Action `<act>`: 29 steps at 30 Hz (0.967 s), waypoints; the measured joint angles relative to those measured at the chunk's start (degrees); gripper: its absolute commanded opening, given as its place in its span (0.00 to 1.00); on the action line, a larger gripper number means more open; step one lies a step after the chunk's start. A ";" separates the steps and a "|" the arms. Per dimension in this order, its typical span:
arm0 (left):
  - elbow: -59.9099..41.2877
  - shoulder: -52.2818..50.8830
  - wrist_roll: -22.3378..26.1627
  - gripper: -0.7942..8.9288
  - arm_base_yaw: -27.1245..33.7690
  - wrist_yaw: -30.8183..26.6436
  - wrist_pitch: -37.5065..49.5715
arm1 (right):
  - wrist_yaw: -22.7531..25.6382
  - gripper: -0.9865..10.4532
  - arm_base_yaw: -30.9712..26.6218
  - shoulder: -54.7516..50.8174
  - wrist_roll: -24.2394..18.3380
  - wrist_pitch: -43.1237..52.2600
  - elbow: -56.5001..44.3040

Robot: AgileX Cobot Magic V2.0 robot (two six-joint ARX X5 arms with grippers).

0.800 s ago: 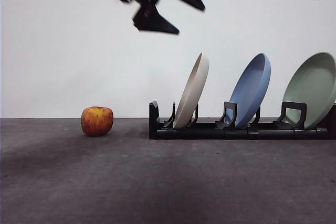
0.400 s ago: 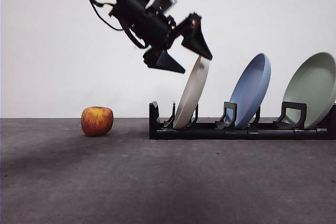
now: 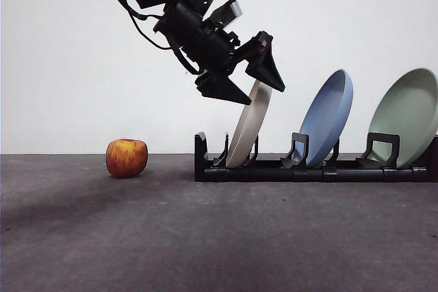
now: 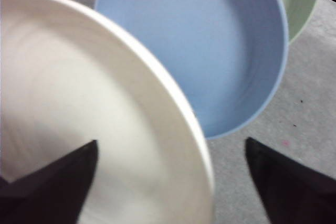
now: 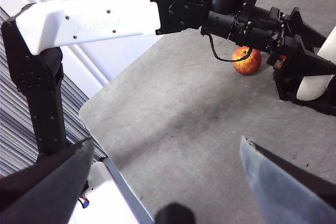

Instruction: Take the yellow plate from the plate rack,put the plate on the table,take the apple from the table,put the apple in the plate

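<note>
The yellow plate [image 3: 248,128], pale cream, leans in the first slot of the black plate rack [image 3: 308,170]. My left gripper [image 3: 264,94] is at the plate's top rim, open, one jaw on each side of the rim. The left wrist view shows the yellow plate [image 4: 79,103] filling the space between the left gripper's [image 4: 170,141] jaws. The red apple [image 3: 126,157] sits on the table [image 3: 205,237], left of the rack. My right gripper [image 5: 165,145] hangs open over bare table, far from the apple [image 5: 247,60].
A blue plate [image 3: 328,117] and a sage-green plate [image 3: 407,114] stand in the rack's further slots, close beside the yellow one. A white wall runs behind the table. The left arm [image 5: 236,19] reaches across above the apple.
The left arm has come down and to the right, from high above the table to the yellow plate's top rim, which its jaws now straddle. Plates and apple have not moved.
</note>
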 measured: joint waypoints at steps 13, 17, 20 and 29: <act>0.00 0.00 -0.02 0.20 0.20 0.44 -3.39 | 0.00 0.50 0.00 0.48 0.00 -0.02 0.00; 0.00 0.00 0.00 0.20 0.20 0.46 -3.41 | 0.02 0.50 0.00 0.48 0.00 -0.02 0.00; 0.00 0.00 0.00 0.14 0.22 0.55 -3.41 | 0.02 0.50 0.00 0.52 0.00 -0.02 0.00; 0.02 -0.77 0.07 0.07 0.52 0.42 -3.39 | 0.02 0.50 0.00 1.31 -0.02 -0.04 0.00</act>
